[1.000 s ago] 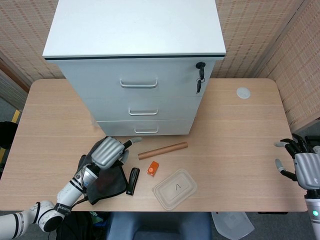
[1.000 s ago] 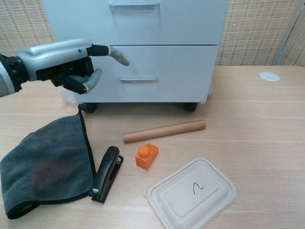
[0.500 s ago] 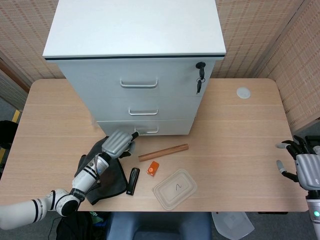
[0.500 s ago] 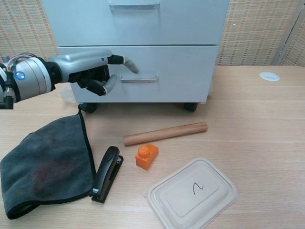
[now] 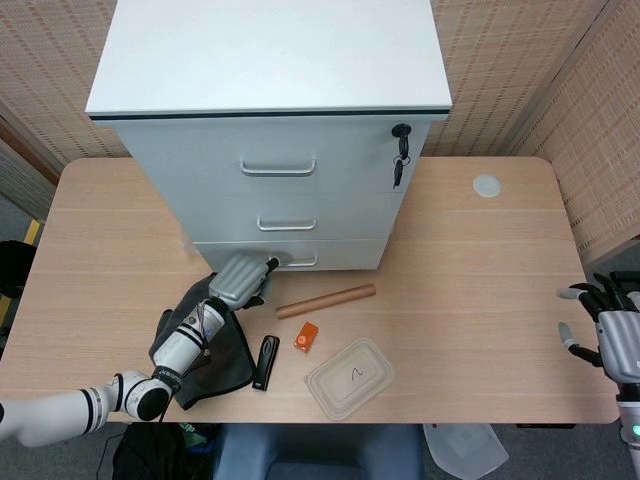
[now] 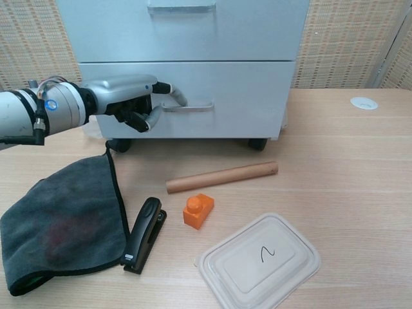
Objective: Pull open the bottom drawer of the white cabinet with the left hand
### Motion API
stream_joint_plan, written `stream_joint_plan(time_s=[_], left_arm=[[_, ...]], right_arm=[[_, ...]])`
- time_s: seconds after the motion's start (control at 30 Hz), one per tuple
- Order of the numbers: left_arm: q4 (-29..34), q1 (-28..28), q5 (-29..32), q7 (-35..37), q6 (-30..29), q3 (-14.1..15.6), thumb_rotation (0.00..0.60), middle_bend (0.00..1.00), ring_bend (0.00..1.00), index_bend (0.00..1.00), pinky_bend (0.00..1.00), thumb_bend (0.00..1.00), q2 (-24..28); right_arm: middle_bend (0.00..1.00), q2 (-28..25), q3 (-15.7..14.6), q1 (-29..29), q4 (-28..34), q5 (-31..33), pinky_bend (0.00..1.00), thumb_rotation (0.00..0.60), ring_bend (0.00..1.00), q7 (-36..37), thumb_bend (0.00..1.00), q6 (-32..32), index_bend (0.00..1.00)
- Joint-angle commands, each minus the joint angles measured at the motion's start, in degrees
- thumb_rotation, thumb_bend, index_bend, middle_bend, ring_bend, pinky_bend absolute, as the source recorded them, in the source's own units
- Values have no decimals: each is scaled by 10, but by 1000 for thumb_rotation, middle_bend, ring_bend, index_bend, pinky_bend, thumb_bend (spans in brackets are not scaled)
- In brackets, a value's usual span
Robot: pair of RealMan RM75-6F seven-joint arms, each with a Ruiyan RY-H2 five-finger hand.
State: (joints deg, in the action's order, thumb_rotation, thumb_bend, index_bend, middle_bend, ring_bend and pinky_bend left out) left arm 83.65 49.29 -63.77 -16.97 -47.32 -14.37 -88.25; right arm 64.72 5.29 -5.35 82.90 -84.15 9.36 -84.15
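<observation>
The white cabinet [image 5: 270,60] stands at the back of the table with three drawers, all closed. Its bottom drawer [image 6: 244,96] has a bar handle [image 6: 193,107], seen also in the head view as the handle [image 5: 295,262]. My left hand [image 6: 125,100] is at the handle's left end. One finger stretches out and touches that end, while the others are curled in. The head view shows the same left hand [image 5: 240,282] against the drawer front. Far from the cabinet, my right hand [image 5: 612,338] hovers at the table's right edge with fingers apart, holding nothing.
In front of the cabinet lie a dark cloth [image 6: 58,219], a black stapler [image 6: 144,235], a brown tube [image 6: 222,177], an orange block [image 6: 198,210] and a lidded plastic container [image 6: 259,261]. Keys [image 5: 400,165] hang from the top drawer's lock. A white disc [image 6: 364,102] sits far right.
My left hand moved forward and right from above the cloth to the bottom drawer's handle, its outstretched finger now at the handle's left end. The right hand barely shifted.
</observation>
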Motion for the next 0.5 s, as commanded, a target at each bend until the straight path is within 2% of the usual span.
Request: stream_joint_plan(time_s=[0.03, 0.5], left_arm=[[0, 5, 13, -15, -3, 5, 600, 1000, 1000, 185, 1000, 744, -2], [36, 7, 25, -51, -26, 30, 600, 1000, 1000, 224, 1000, 745, 10]], right_arm=[[268, 1, 0, 0, -1, 0, 238, 600, 195, 1, 329, 1, 314], [268, 1, 0, 0, -3, -1, 238, 600, 195, 2, 329, 3, 314]])
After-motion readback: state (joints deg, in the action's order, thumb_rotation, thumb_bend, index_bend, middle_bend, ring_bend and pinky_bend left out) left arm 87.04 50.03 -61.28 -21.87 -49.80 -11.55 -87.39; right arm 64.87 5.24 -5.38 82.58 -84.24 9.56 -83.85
